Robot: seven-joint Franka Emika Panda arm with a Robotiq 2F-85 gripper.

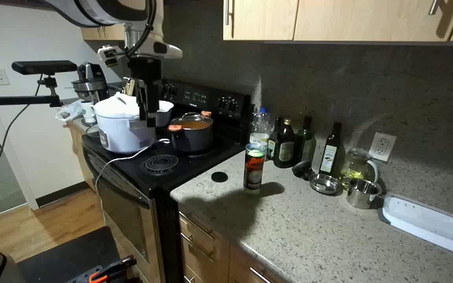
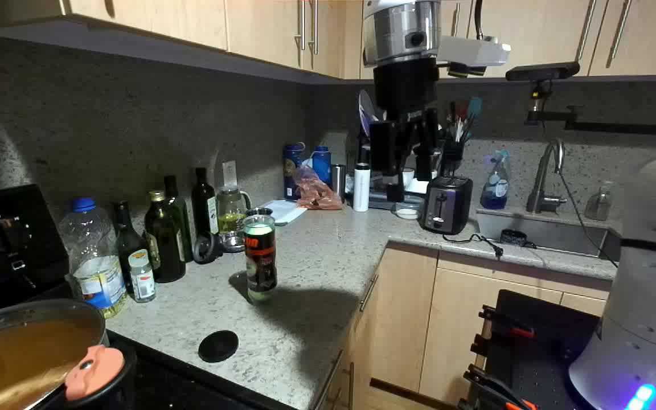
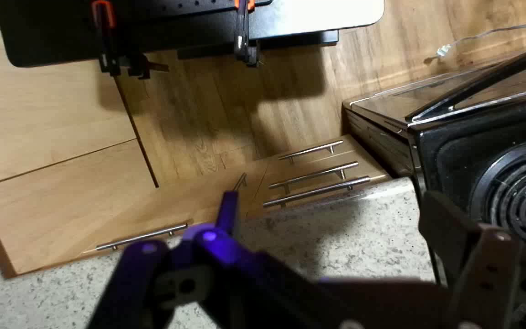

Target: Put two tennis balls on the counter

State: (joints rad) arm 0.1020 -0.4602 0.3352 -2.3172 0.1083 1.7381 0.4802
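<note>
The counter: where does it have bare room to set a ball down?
In an exterior view, the widest free patch of the counter runs from the metal cup and pale board toward the front edge. A smaller one, partly shaded, lies between the ball can, the black disc and that edge. Crowded: along the wall, with bottles and a glass jug.

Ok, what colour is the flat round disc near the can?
Black; the disc shows best in an exterior view.

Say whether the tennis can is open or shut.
Apparently open: the tennis can shows no cap on top, and a black disc, likely its lid, lies apart on the counter.
</note>
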